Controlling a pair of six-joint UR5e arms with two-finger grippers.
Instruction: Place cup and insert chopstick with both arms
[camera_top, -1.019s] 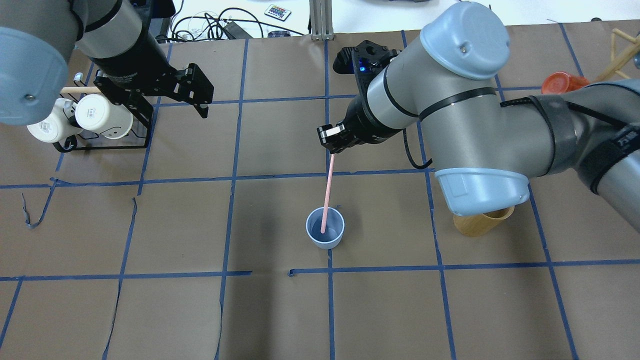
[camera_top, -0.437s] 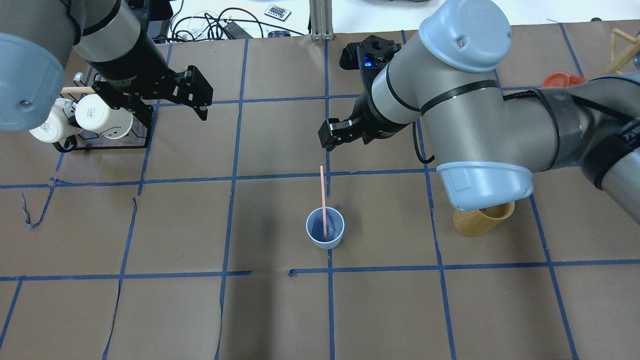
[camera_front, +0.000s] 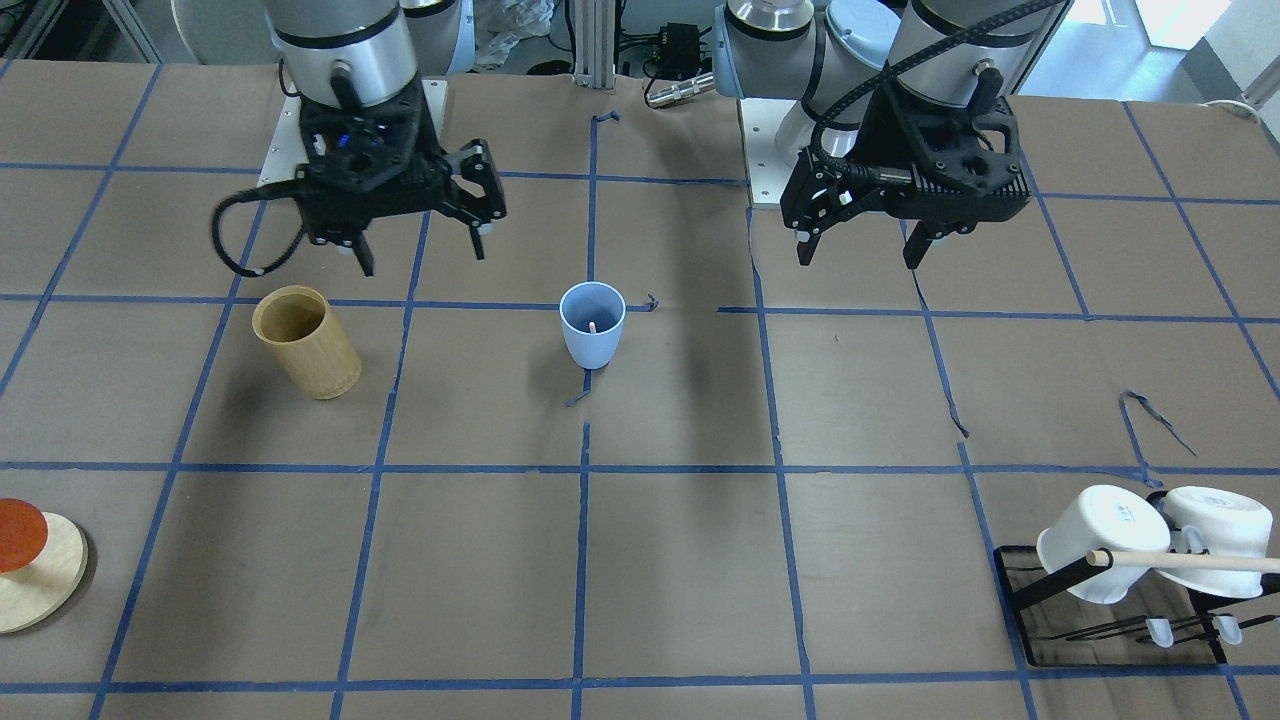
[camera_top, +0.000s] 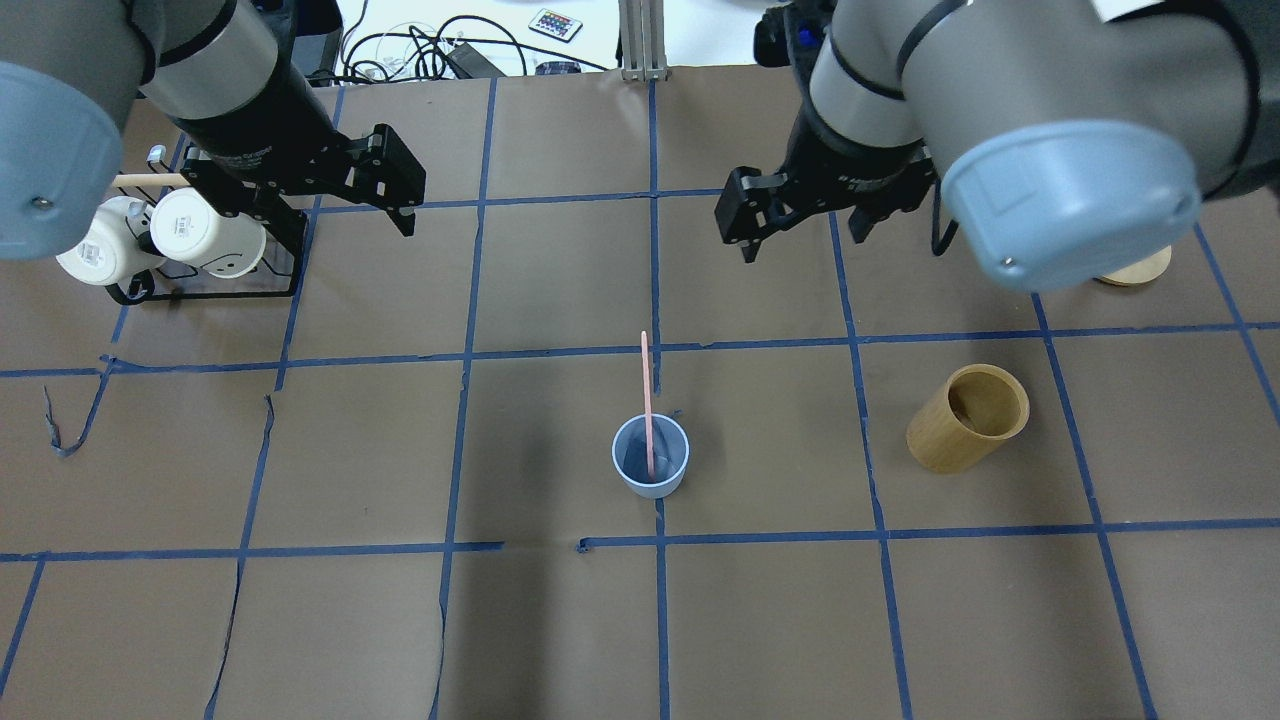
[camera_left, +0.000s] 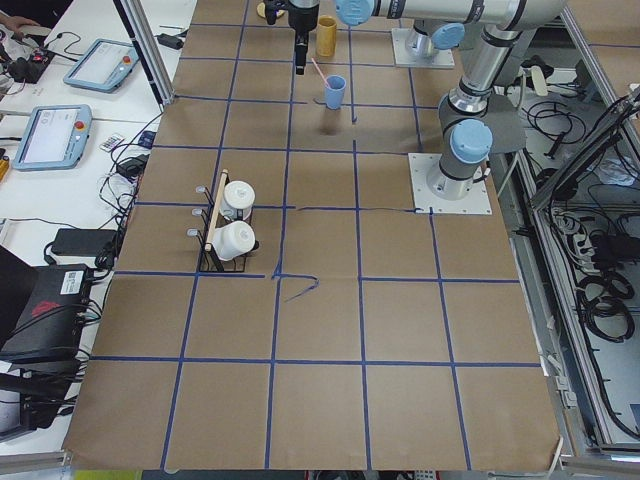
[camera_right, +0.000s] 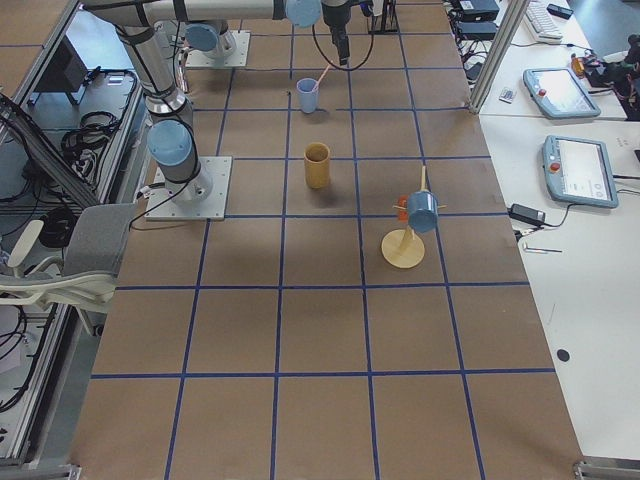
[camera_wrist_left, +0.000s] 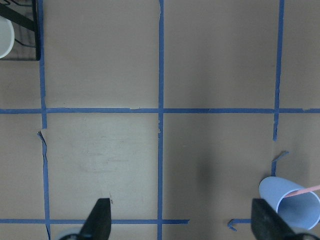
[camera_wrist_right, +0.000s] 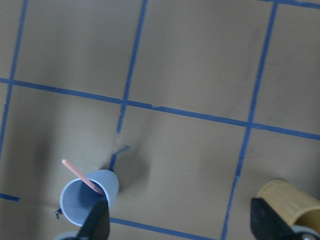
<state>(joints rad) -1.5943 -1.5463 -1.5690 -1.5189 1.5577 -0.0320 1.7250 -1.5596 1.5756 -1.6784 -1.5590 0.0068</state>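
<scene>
The cup (camera_front: 592, 325) stands upright with the chopstick (camera_top: 647, 400) leaning inside it, my right gripper (camera_front: 422, 255) and left gripper (camera_front: 858, 258) hang spread and empty, well apart from it, so I judge the task complete

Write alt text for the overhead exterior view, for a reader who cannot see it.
A pink chopstick stands in a blue cup near the table's centre. The left gripper and the right gripper hang open and empty beyond it; a bamboo cup stands on the view's right.
</scene>
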